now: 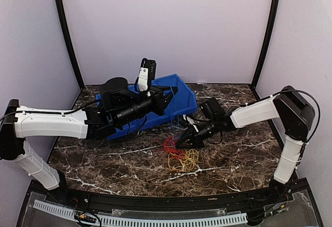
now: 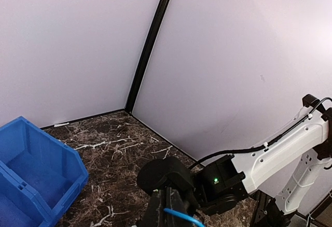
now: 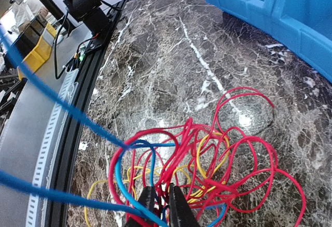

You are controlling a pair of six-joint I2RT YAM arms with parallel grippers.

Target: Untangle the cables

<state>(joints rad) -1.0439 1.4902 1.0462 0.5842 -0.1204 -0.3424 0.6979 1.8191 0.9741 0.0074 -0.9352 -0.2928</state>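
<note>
The cables [image 1: 179,152] lie as a tangle of red, yellow and blue loops on the marble table, just in front of the blue bin. In the right wrist view the red loops [image 3: 238,149] lie over yellow ones [image 3: 207,159], and taut blue strands [image 3: 62,102] run up to the left. My right gripper [image 1: 181,143] [image 3: 162,192] is down in the tangle, its jaws pinched on red and blue strands. My left gripper [image 1: 170,96] [image 2: 165,199] hangs raised beside the bin, shut on a blue cable [image 2: 181,215] that stretches down to the bundle.
A blue bin [image 1: 182,89] [image 2: 31,170] [image 3: 270,9] stands at the back centre, partly under my left arm. White enclosure walls close the back and both sides. A black rail [image 1: 155,202] runs along the table's near edge.
</note>
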